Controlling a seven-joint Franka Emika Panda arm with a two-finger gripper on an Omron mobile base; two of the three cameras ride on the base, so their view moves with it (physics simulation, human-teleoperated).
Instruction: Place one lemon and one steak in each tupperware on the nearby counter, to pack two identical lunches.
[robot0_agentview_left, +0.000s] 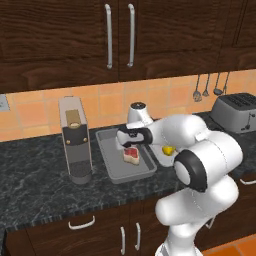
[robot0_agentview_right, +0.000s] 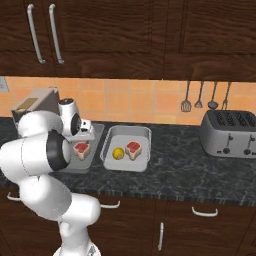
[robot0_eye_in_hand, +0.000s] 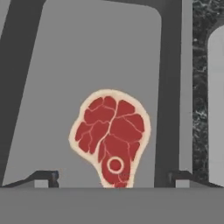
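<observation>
The darker tupperware (robot0_agentview_left: 112, 167) (robot0_agentview_right: 85, 165) (robot0_eye_in_hand: 87, 52) holds one steak (robot0_agentview_left: 131, 155) (robot0_agentview_right: 81, 149) (robot0_eye_in_hand: 111, 138) lying flat on its floor. Just above that steak hangs my gripper (robot0_agentview_left: 131, 146) (robot0_agentview_right: 84, 140) (robot0_eye_in_hand: 113, 177), open, with its fingertips (robot0_eye_in_hand: 43, 177) spread wider than the meat and touching nothing. Beside it, the lighter tupperware (robot0_agentview_right: 142, 132) (robot0_eye_in_hand: 216, 109) contains a lemon (robot0_agentview_right: 118, 153) (robot0_agentview_left: 168, 149) and a second steak (robot0_agentview_right: 133, 149). Both trays rest on the speckled counter (robot0_agentview_left: 35, 175) (robot0_agentview_right: 175, 170). My arm hides most of the lighter tray in the left base view.
A tall grey coffee machine (robot0_agentview_left: 75, 140) (robot0_agentview_right: 32, 107) stands just left of the darker tray. A toaster (robot0_agentview_left: 237, 112) (robot0_agentview_right: 230, 132) sits at the right end of the counter, with utensils (robot0_agentview_right: 200, 97) hanging on the tiled wall. Dark cabinets hang overhead.
</observation>
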